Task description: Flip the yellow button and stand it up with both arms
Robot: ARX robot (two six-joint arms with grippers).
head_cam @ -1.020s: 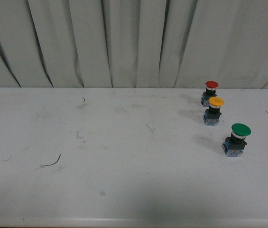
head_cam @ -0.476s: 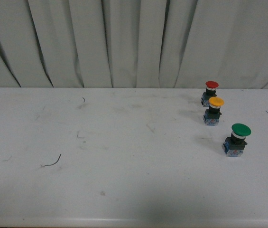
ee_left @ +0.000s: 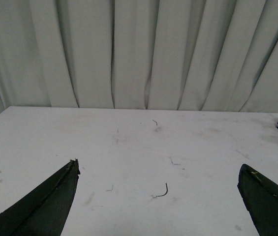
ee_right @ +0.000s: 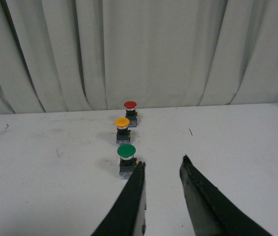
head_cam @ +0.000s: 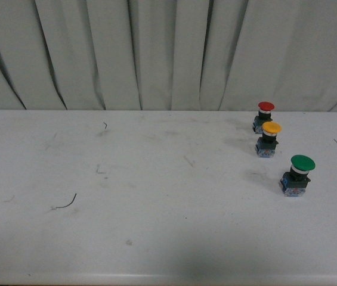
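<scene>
The yellow button (head_cam: pixel 269 139) stands upright on its blue base at the right of the white table, cap up, between a red-capped and a green-capped button. The right wrist view shows the yellow button (ee_right: pixel 123 129) in the middle of that row. My right gripper (ee_right: pixel 163 162) is closed with nothing between its fingers, just short of the green button and beside it. My left gripper (ee_left: pixel 158 169) is open wide above bare table, far from the buttons. Neither arm appears in the front view.
The red-capped button (head_cam: pixel 265 116) stands behind the yellow one and the larger green-capped button (head_cam: pixel 297 174) in front of it. A short curved wire scrap (head_cam: pixel 67 204) lies at the table's left. A grey curtain (head_cam: pixel 156 53) hangs behind the white table (head_cam: pixel 156 238).
</scene>
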